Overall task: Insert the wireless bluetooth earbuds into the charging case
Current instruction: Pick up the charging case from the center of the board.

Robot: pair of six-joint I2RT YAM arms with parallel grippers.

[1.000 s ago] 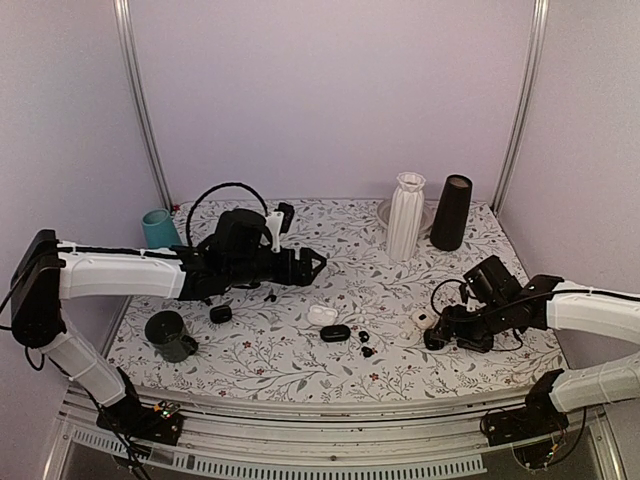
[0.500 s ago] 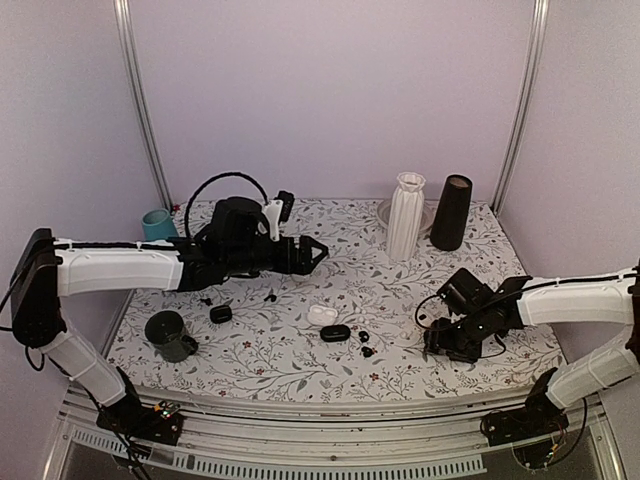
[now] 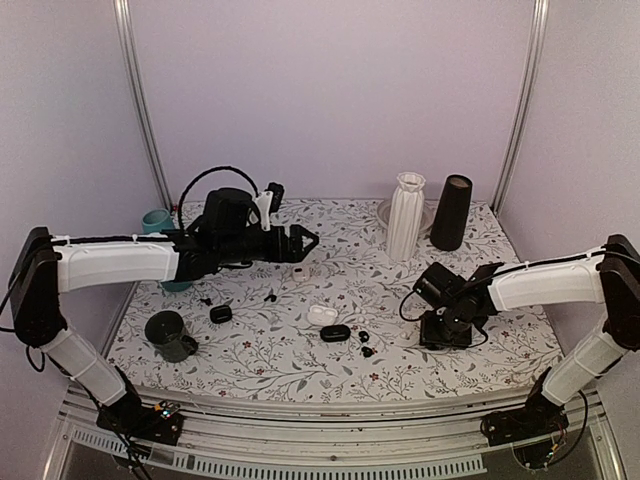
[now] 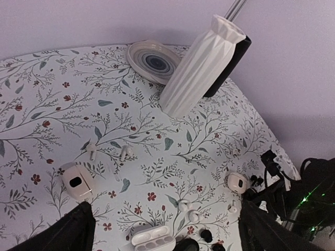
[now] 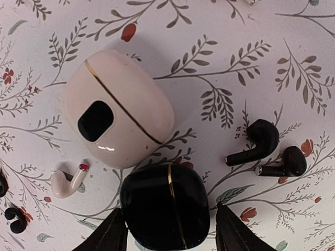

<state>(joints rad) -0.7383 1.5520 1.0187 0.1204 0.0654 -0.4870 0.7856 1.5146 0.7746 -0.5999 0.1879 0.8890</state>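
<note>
Top view: my right gripper (image 3: 440, 330) sits low on the cloth in the right half of the desk, toward the near edge. Over the last second its wrist has swung in from the right edge while the tips stayed roughly put, which I read as lining up on a case, not travelling. My left gripper (image 3: 303, 241) has drawn up and back toward the far left corner, leaving the middle open. Loose in the middle are a white open case (image 3: 322, 314), a closed black case (image 3: 335, 333) and loose black buds (image 3: 363, 336). The white vase (image 3: 405, 215) and black cylinder (image 3: 450, 212) stand at the far edge, well apart from the work. The teal cup (image 3: 155, 218) and dark cup (image 3: 168, 335) keep to the left edge.

Left wrist view: its fingers (image 4: 68, 235) are wide apart, high over the cloth, with nothing between them.

Right wrist view: the black charging case (image 5: 165, 212), lid shut, lies between the fingers (image 5: 110, 235). They stand close on either side; whether they press it I cannot tell. The black earbuds (image 5: 259, 140) lie on the cloth just beside the case, in no case. A pale case (image 5: 118, 104) crowds its far side, so I judge room there is tight, and the lid must open first.
</note>
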